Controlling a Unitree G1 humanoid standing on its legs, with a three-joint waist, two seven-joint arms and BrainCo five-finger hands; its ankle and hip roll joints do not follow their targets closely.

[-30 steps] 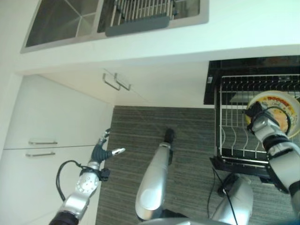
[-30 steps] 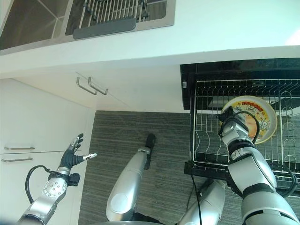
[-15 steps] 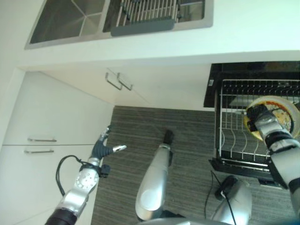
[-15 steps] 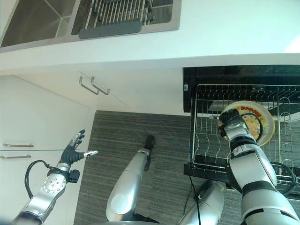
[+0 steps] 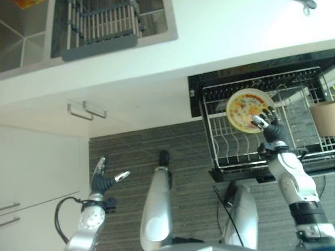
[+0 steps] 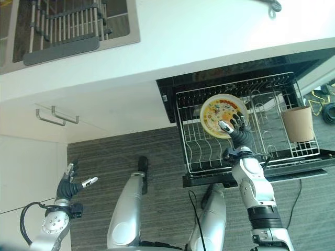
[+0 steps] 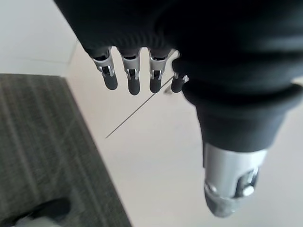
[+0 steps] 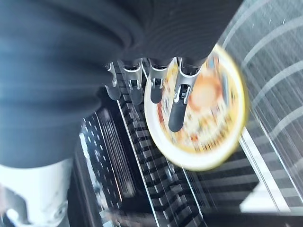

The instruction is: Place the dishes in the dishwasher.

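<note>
The plate (image 6: 222,115), yellow-rimmed with a busy orange print, lies face up on the wire tines of the dishwasher rack (image 6: 246,157), which is pulled out of the open dishwasher (image 6: 230,73) over the grey striped floor (image 6: 162,178). The right hand (image 6: 239,137) reaches up at the plate's near side with its fingers (image 8: 177,106) straight and spread; the right wrist view shows them lying across the printed face, not curled round it. The left hand (image 5: 101,180) hangs well apart in front of the white cabinet doors (image 5: 42,167), its fingers relaxed and holding nothing. A brown cup (image 6: 298,123) sits at the rack's right end. Farther off, the white tabletop (image 6: 209,36) runs above the dishwasher, with a steel sink (image 6: 68,26) at its left carrying a grey drying rack (image 6: 63,21).
</note>
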